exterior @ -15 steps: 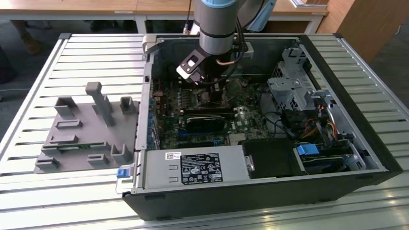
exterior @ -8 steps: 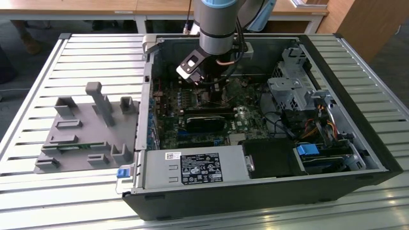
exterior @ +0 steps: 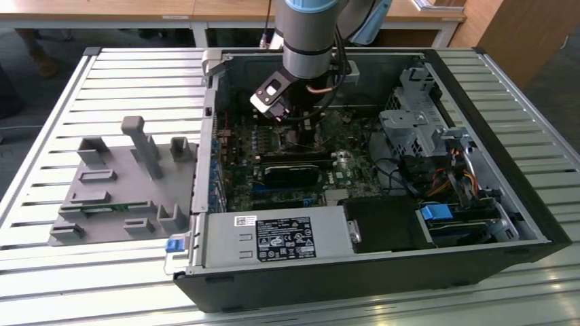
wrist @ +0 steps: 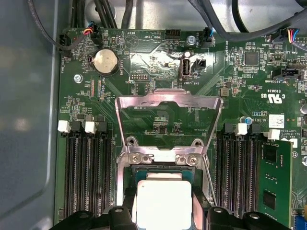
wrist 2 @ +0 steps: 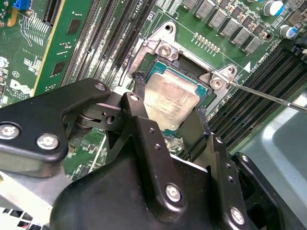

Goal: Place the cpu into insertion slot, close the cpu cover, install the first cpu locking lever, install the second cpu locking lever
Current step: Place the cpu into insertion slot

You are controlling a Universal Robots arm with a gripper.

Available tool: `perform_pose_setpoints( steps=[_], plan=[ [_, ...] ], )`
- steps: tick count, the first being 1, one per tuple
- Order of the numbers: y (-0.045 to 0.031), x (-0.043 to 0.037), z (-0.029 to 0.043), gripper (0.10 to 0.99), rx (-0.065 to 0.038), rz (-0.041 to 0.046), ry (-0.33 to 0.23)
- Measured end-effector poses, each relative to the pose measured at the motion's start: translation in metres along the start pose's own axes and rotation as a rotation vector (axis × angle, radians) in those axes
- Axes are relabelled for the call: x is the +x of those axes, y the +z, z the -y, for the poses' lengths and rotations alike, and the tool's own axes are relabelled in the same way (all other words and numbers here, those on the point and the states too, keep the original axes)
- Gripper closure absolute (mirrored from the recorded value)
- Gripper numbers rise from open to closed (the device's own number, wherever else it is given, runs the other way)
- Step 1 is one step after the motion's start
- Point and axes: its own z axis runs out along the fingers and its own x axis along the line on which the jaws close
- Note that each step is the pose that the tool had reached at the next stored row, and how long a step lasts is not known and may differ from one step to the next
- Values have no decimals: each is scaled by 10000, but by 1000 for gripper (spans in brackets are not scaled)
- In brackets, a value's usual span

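1. Gripper (wrist 2: 169, 103): your jaws are closed on the chip (wrist: 163, 206), one finger against each of two opposite edges, so it lies flat right between them.
2. Socket (wrist 2: 189, 72): you have the chip squarely over it, edges lined up with the dark frame. Whether it is fully seated or just above, you cannot tell from here.
3. Cover (wrist: 168, 101): just beyond the chip, hinged at the socket's far edge, it stands swung up and open, its cut-out showing bare board behind.
4. Lever (wrist 2: 268, 96): a thin wire rod runs out from one hinge corner, unlatched and clear of your fingers.
5. Memory slots (wrist: 86, 177): long black rows flank the socket on both sides.
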Motion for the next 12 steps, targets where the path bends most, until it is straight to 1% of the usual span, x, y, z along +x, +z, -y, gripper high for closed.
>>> perform_pose_setpoints(
  steps=[8,9,12],
  plan=[
    [4,2,-1,537,-6,-10,3],
    [4,2,-1,475,-5,-9,3],
    [2,2,0,475,-3,-5,5]
  ],
)
